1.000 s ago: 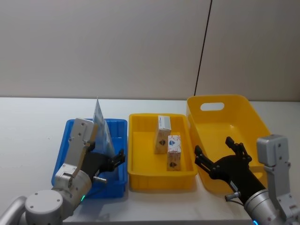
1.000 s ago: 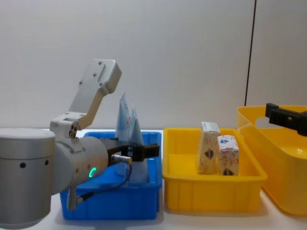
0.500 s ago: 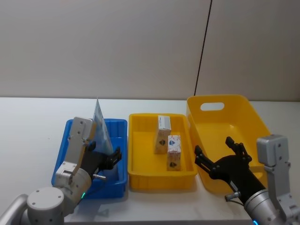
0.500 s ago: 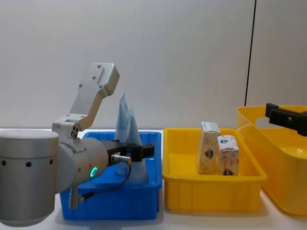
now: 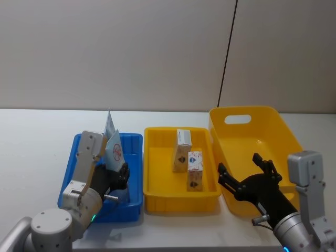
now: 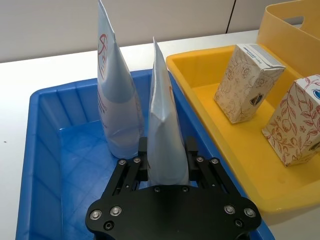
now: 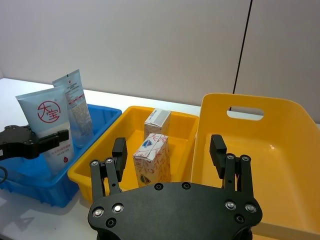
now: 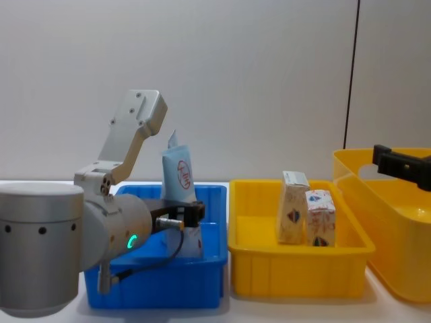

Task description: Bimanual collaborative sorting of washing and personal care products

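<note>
- Gripping a smooth, tapering pale-blue tube (image 6: 165, 135) near its base, the left tool (image 6: 167, 159) holds it upright in the ribbed blue plastic bin (image 6: 45, 130), beside a second tube (image 6: 114, 100).
- Floral-printed cream cartons (image 5: 182, 149) stand in the shallow yellow tray (image 5: 157, 202).
- Right tool (image 7: 168, 149), fingers apart, hangs at the deep yellow bin (image 5: 262, 118).

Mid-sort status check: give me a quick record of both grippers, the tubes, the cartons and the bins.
left gripper: shut on the near tube, inside the blue bin
near tube: upright, crimped end up; contact with the bin floor cannot be told
far tube: upright just behind it in the blue bin, not gripped
cartons: far carton and near carton, both standing in the shallow yellow tray
right gripper: open, holding nothing, at the deep yellow bin's near left side
</note>
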You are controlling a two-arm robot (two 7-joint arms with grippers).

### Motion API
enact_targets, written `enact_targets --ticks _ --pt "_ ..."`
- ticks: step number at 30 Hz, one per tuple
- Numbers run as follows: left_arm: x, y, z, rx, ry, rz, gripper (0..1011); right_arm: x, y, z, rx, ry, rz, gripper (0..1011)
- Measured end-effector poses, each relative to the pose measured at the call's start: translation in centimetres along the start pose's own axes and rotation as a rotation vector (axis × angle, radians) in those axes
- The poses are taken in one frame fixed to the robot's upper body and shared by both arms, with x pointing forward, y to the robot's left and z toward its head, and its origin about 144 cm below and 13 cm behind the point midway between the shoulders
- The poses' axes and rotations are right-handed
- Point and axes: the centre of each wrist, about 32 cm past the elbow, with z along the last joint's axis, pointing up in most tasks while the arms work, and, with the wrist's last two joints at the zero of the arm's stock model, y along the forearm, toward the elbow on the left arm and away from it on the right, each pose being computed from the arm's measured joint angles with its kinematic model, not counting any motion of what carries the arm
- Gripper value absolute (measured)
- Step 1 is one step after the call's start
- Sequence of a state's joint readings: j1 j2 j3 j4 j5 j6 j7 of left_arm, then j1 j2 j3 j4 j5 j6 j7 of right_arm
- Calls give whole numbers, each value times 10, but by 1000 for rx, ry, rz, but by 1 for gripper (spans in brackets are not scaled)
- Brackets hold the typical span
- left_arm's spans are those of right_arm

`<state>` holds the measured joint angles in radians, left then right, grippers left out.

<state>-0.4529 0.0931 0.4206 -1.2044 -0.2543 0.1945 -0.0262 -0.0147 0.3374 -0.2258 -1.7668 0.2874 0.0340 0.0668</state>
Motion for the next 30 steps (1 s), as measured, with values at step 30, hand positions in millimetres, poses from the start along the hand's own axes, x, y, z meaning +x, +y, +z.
enact_targets --ticks 30 --pt "24 31 39 -241 -85 -165 299 0 0 0 0 0 0 1003"
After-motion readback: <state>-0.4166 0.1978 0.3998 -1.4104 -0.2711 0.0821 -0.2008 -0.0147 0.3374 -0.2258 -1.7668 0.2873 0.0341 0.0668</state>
